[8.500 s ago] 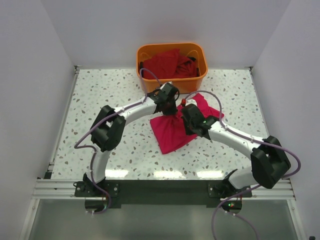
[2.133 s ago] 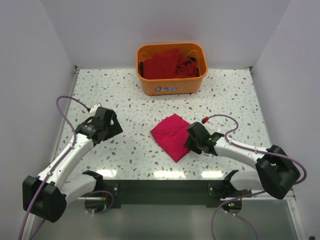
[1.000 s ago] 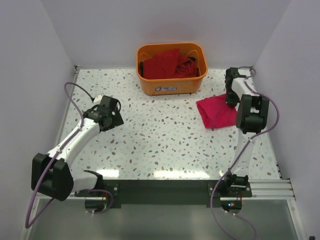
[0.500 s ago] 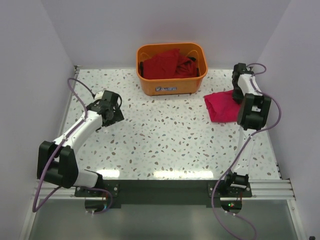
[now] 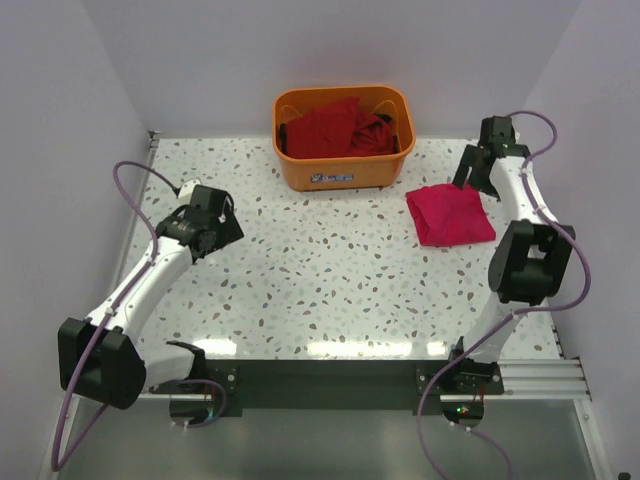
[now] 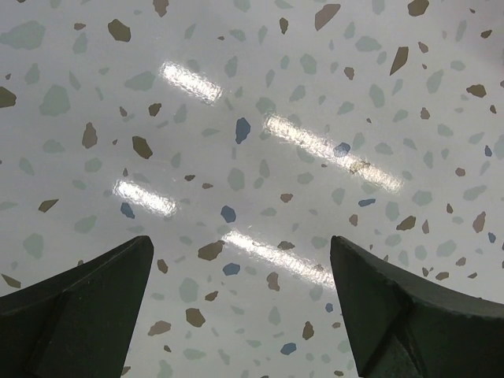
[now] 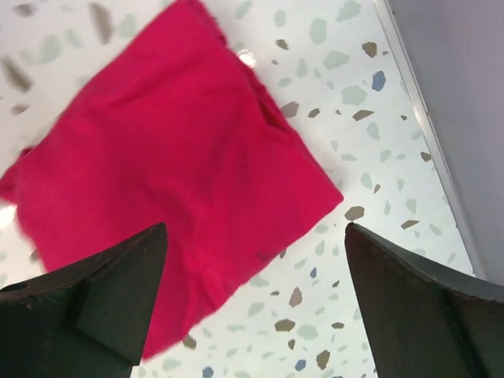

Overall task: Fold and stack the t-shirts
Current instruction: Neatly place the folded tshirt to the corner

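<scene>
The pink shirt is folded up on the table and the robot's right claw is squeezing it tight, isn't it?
Not quite. The pink shirt is folded up on the table, but the right claw is not squeezing it. The right wrist view shows the claw open, its fingers spread wide apart and holding nothing, with the shirt lying flat below them.

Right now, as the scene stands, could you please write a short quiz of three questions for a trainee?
1. True or false: the folded pink shirt lies inside the orange basket.
2. The right arm's jaws are: A) shut on the pink shirt; B) open, holding nothing; C) shut and empty.
3. How many shirts lie on the table, outside the basket?
Key: 1 false, it lies on the table; 2 B; 3 one.
</scene>
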